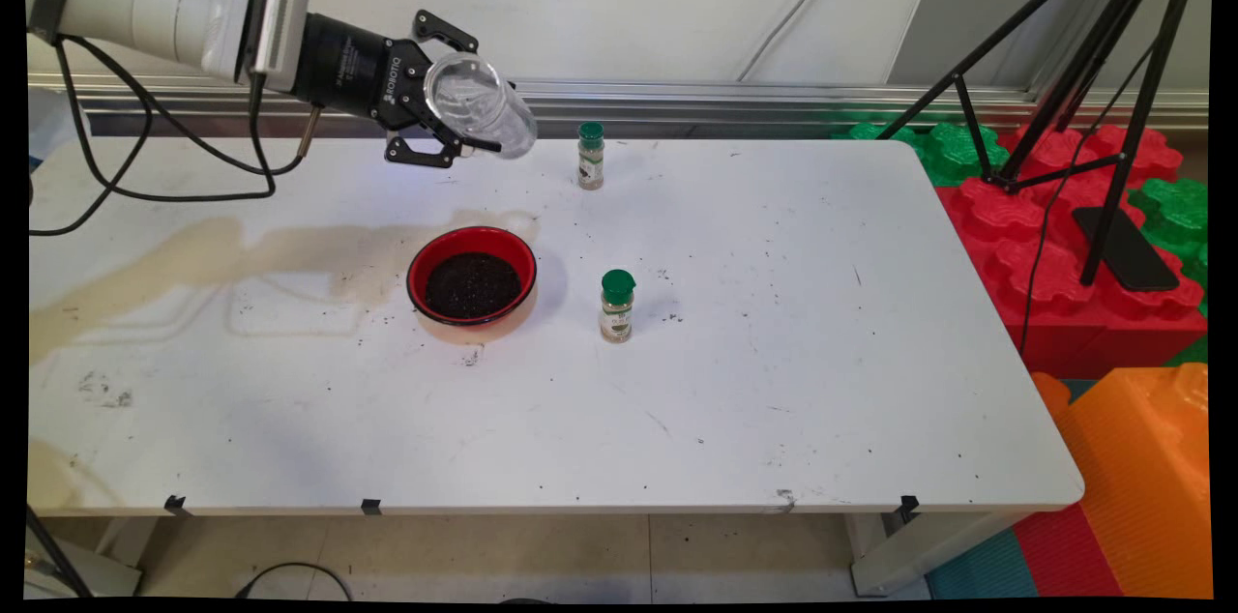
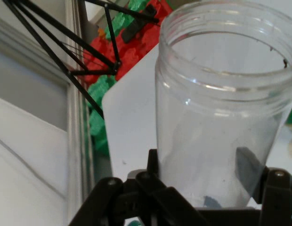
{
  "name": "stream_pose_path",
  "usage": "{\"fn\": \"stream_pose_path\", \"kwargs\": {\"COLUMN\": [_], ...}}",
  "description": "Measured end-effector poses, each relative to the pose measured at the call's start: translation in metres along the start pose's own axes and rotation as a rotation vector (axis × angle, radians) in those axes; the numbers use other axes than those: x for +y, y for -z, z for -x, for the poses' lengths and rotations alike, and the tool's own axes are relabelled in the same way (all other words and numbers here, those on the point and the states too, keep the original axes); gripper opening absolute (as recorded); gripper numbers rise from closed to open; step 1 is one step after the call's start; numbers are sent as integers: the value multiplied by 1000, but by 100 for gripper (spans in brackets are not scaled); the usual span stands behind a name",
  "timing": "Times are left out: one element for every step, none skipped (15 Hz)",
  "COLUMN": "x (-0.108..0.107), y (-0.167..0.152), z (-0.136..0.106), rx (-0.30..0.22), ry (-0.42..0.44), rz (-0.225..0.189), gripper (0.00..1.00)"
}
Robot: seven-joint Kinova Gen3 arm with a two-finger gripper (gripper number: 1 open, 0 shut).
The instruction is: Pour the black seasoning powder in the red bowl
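My gripper [image 1: 447,125] is shut on a clear plastic jar [image 1: 481,104], held on its side above the table's far left. In the hand view the jar [image 2: 221,108] fills the right half, empty but for a few dark specks, its open mouth pointing away from the hand. One finger [image 2: 153,165] presses its left wall. Below and in front of the jar stands a red bowl [image 1: 472,280] filled with dark grains. Two small spice bottles with green caps stand on the table: one near the far edge [image 1: 590,156], one right of the bowl [image 1: 616,306].
The arm's shadow falls over the table left of the bowl, with dark crumbs scattered about. Black cables [image 1: 145,159] hang from the arm. Right of the table are a black tripod [image 1: 1093,62] and red, green and orange foam blocks [image 1: 1064,236].
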Motion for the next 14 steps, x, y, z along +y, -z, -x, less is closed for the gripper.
{"fn": "stream_pose_path", "kwargs": {"x": [-2,-3,-5,-7,-9,-10,-12,-13,-15,-16,-18,-20,-21,-23], "y": [-2,-4,-5,-8,-10,-11,-13,-15,-17,-19,-22,-26,-30,-33], "z": [0,1,2,3,4,4,5,6,7,8,9,11,13,14], "rx": [1,2,3,3,4,4,5,5,7,7,8,10,12,14], "ry": [56,103,155,208,251,278,318,344,381,406,441,481,518,548], "rz": [9,17,24,30,34,36,38,39,42,43,44,47,49,51], "gripper": [0,0,0,0,0,0,0,0,0,0,0,0,0,0]}}
